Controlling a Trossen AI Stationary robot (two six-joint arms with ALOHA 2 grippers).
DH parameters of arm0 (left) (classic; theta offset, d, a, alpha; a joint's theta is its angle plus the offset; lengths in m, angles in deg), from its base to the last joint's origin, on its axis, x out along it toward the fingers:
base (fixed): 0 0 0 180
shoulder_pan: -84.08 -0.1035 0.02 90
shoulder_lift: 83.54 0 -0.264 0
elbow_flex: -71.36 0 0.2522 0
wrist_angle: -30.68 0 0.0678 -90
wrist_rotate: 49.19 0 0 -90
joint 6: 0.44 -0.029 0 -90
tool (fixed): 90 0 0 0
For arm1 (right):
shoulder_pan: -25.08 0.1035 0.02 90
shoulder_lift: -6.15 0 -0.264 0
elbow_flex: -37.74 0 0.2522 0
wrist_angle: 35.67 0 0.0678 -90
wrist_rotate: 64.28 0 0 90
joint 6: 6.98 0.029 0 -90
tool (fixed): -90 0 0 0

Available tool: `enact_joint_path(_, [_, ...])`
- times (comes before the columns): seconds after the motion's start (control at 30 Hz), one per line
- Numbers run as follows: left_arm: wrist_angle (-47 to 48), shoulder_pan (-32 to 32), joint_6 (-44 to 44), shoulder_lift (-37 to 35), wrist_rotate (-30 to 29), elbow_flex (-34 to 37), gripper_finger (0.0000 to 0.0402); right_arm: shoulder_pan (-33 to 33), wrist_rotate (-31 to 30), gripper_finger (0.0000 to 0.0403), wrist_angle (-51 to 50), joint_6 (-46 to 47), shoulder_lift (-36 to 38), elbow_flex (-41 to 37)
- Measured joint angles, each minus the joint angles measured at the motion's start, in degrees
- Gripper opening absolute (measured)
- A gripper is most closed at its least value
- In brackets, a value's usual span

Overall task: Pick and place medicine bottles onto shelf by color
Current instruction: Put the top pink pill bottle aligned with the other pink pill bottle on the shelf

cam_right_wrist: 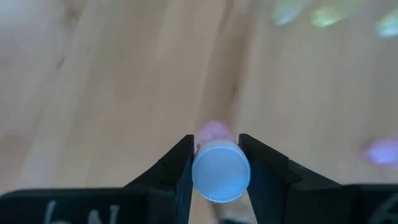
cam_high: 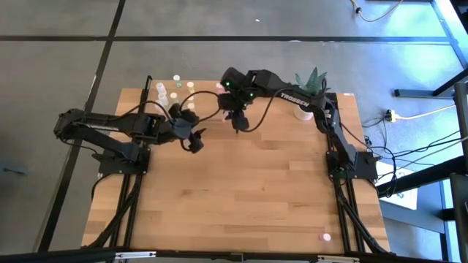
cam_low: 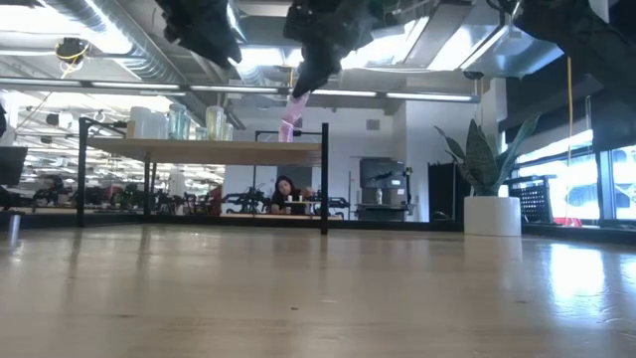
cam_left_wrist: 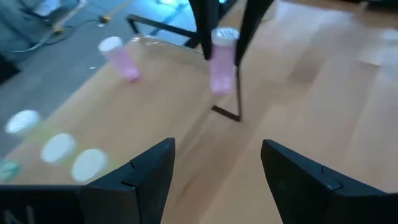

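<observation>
A pink medicine bottle (cam_right_wrist: 221,171) with a white cap hangs in the air in my right gripper (cam_right_wrist: 214,146), which is shut on it over the shelf's right end. In the low view the bottle (cam_low: 293,111) sticks out below the fingers, just above the shelf top. Several white, yellow and green bottles with white tops stand on the shelf (cam_high: 167,98) at the table's far left. Another pink bottle (cam_left_wrist: 121,56) stands on it too. My left gripper (cam_left_wrist: 217,149) is open and holds nothing; it hovers near the shelf's front right corner (cam_high: 194,141). My right gripper pinches the pink bottle between its two fingers by its white cap (cam_right_wrist: 219,163). The fingers (cam_left_wrist: 202,25) come slanting down from above. The pink body (cam_left_wrist: 221,74) hangs tilted below them, clear of table and shelf.
A white plant pot (cam_high: 303,109) with a green plant stands at the far right. A small pink thing (cam_high: 326,237) lies near the front right corner. Thin black posts (cam_low: 325,179) frame the shelf. The wooden tabletop (cam_high: 241,197) lies bare in the middle and front.
</observation>
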Motion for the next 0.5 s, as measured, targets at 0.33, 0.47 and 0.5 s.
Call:
enact_joint_path(0.33, [-0.2,0.9,-0.7,0.0,5.1,0.0,0.0232,5.4,-0.1,0.0122,-8.0,2.0,0.0,-0.9])
enact_joint_path(0.47, [-0.1,2.9,0.6,0.0,8.8,0.0,0.0232,7.6,-0.1,0.0122,-7.8,3.6,-0.1,-2.8])
enact_joint_path(0.5, [0.1,3.6,1.1,0.0,9.8,0.0,0.0232,8.2,-0.1,0.0122,-7.7,4.2,-0.1,-3.5])
